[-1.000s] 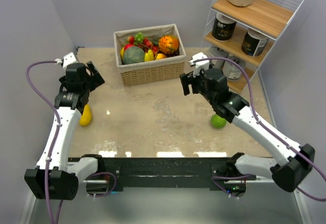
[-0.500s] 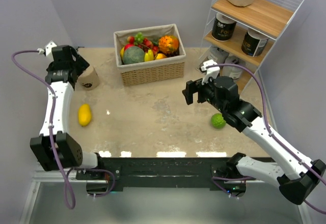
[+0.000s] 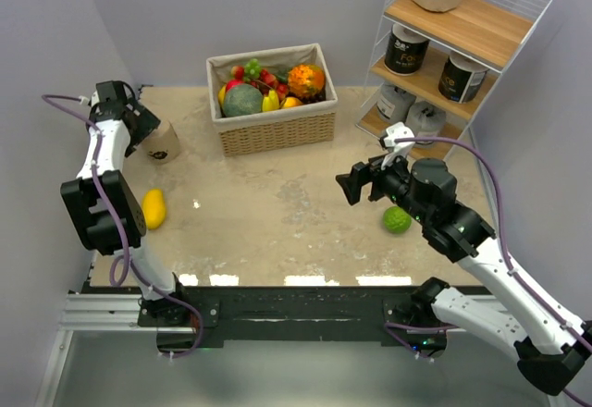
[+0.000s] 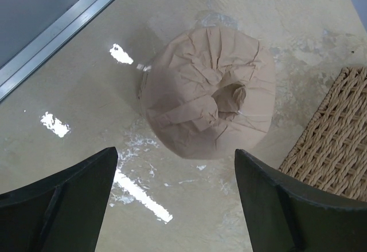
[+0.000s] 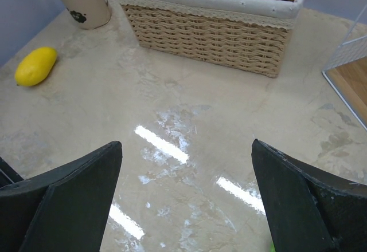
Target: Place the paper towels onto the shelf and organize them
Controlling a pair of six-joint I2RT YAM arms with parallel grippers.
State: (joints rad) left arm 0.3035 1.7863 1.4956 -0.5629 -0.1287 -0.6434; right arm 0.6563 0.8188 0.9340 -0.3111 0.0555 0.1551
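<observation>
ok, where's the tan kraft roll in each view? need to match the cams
Top external: kraft roll stands on the table at far left, left of the wicker basket.
Left wrist: kraft roll fills the centre, seen end-on; basket corner at the right edge.
Right wrist: kraft roll in the top left corner, upright, left of the basket.
Shared landmark: the wicker basket, just right of the roll in all three views.

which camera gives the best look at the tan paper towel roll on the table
Left wrist: the kraft paper towel roll sits large mid-frame, wrapping folds and core clear, just ahead of the open left end effector. Top external shows it small at far left; right wrist shows it small in the top-left corner.
</observation>
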